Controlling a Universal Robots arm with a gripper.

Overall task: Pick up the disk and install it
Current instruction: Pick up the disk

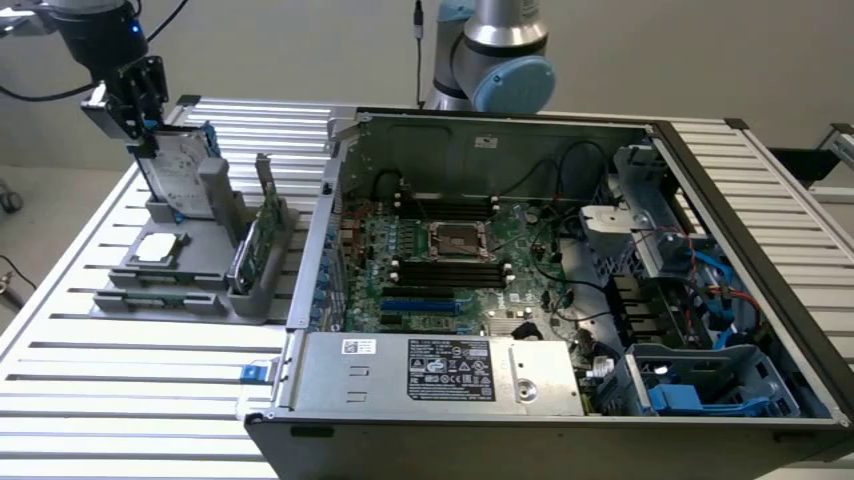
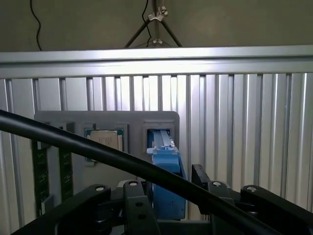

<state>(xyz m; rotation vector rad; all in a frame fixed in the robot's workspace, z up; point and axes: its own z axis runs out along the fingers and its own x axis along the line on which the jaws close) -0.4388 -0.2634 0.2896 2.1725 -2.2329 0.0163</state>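
With the tool point(image 1: 143, 138) spread astride the top edge of the disk point(image 1: 180, 172), which stands upright in the grey holder point(image 1: 200, 275) on the counter point(image 1: 134, 400), the grasp is judged best made with the jaws centred on the blue carrier point(image 2: 168, 188) and closed squarely, so tilting is avoided.

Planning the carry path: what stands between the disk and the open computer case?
Exterior view: a thin green circuit card stands upright between the disk and the computer case.

Open computer case point(image 1: 481, 145) beside grey holder point(image 1: 200, 285) on slatted metal table point(image 1: 134, 390)
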